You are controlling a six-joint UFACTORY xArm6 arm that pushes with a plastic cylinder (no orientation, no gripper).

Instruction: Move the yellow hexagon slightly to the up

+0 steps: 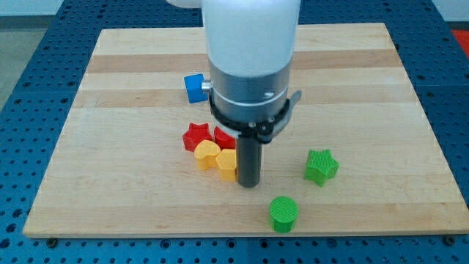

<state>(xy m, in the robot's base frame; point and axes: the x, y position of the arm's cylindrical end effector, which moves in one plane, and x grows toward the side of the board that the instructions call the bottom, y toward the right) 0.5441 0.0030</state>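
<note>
Hand-wise you had nothing that could clench or release: the arm ended in a bare rod, and my tip point(249, 184) sat on the counter point(381, 110) against the right side of the yellow hexagon point(227, 164), seemingly touching it.

That hexagon lay in a tight cluster left of centre. A yellow heart point(207, 155) pressed on its left, a red block point(223, 138) sat just above it, half hidden by the arm, and a red star point(195, 136) was next to that.

You were badly placed, I judged. From the right, any push would have driven the hexagon left into the heart, not up. Even from below, you would likely have shoved it straight into the red block, dragging the cluster along or making the hexagon twist and slip off my tip. Too long a stroke would also have overshot "slightly".

You could have ignored the blue block point(195, 88), green star point(321, 166) and green cylinder point(283, 213), all well apart.
</note>
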